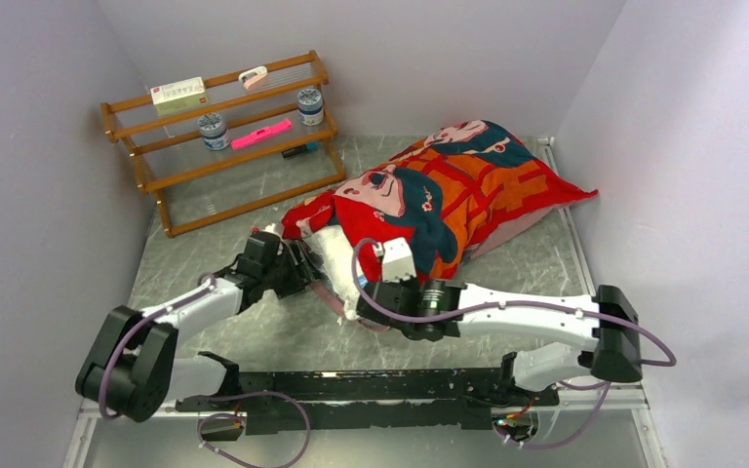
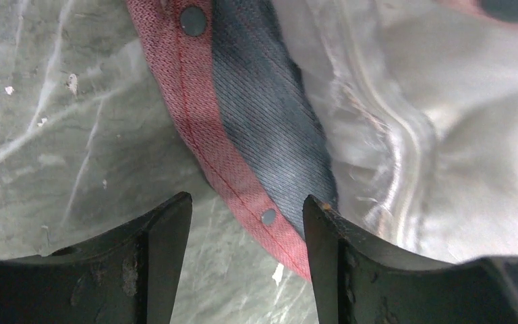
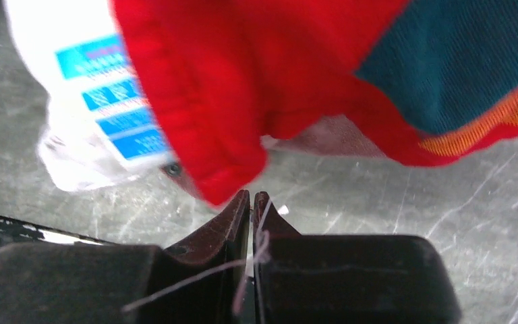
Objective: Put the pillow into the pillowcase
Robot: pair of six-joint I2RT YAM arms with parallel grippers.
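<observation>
Bulging red pillowcase (image 1: 458,185), white pillow (image 1: 336,258) end protruding

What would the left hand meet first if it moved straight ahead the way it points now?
Most likely the snap-studded hem of the pillowcase, straight ahead of the left hand; depth is unclear.

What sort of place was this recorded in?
Likely a lab test booth, not a home: plain pale lilac walls box in a grey marbled tabletop, with a wooden rack of props in the corner.
</observation>
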